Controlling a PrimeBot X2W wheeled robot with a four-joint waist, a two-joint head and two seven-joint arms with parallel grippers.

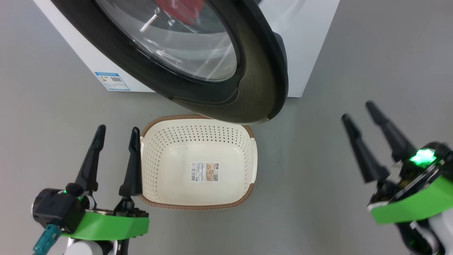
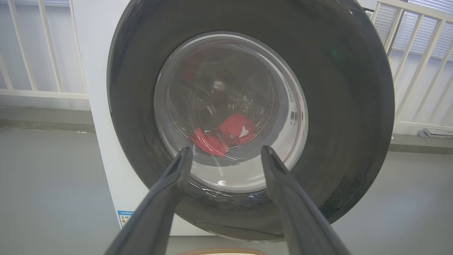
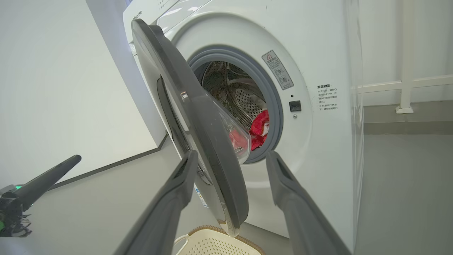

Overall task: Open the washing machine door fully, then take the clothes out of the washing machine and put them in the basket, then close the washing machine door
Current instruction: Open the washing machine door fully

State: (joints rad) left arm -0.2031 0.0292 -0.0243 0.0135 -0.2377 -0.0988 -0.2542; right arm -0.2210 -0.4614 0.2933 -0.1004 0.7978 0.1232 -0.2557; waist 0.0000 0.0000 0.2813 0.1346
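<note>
- Washing machine: white front-loader, on grey floor; blue label low on front.
- Washing machine door: black rim, clear glass bowl; partly open, swung out over basket's far edge.
- Clothes: red w/ white bits, low in the steel drum, seen thru door glass; 0 in basket.
- Basket: cream, brown rim, on floor in front of machine; paper label inside.
- Left claw: wide, holding nothing, just beside basket's left wall.
- Right claw: wide, holding nothing, well right of basket, facing door edge.
</note>
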